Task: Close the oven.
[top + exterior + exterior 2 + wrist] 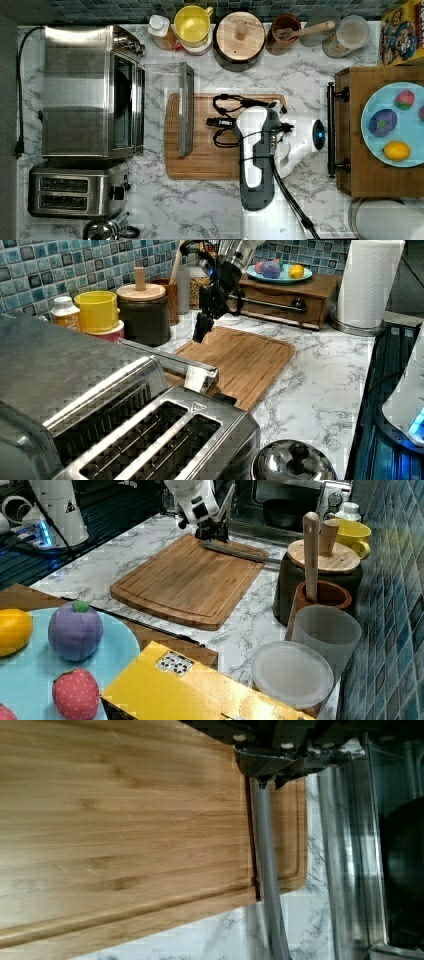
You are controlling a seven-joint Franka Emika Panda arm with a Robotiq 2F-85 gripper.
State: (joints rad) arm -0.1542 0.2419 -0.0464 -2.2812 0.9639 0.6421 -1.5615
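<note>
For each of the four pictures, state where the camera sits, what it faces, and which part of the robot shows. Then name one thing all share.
Top view: overhead, facing down on the oven; arm and pincer show.
Left view: behind the toaster, facing the cutting board; pincer shows.
Right view: beside the plate, facing the oven; arm shows.
Wrist view: on the arm, facing the board; pincer shows.
Shared: board.

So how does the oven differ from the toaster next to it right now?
The oven is the larger box, with a glass door folded down flat, its bar handle lying over the cutting board; the toaster is smaller and has no door. The oven opens at the front, while the toaster has two open slots on top. Both are brushed steel and stand side by side on the marble counter.
</note>
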